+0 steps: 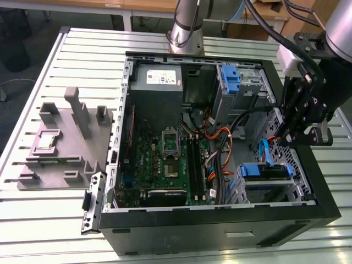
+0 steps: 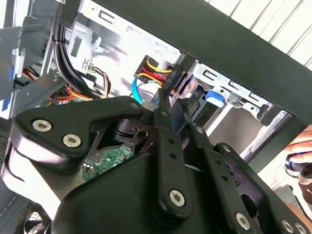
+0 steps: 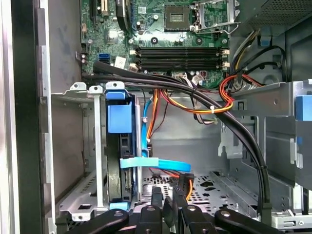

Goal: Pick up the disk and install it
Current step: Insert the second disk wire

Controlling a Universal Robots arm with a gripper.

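With the disk sat in the cage at the near corner of the case, on the exterior view's right, and the gripper parked just beside it (open or closed can't be told), the blue cable could get snagged and yanked loose.

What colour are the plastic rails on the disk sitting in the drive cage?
Blue. The disk stands on edge in the cage, its rails clearest in the first wrist view.

The disk, blue-railed, sits edge-on in the case's lower drive bay, its blue tab showing.
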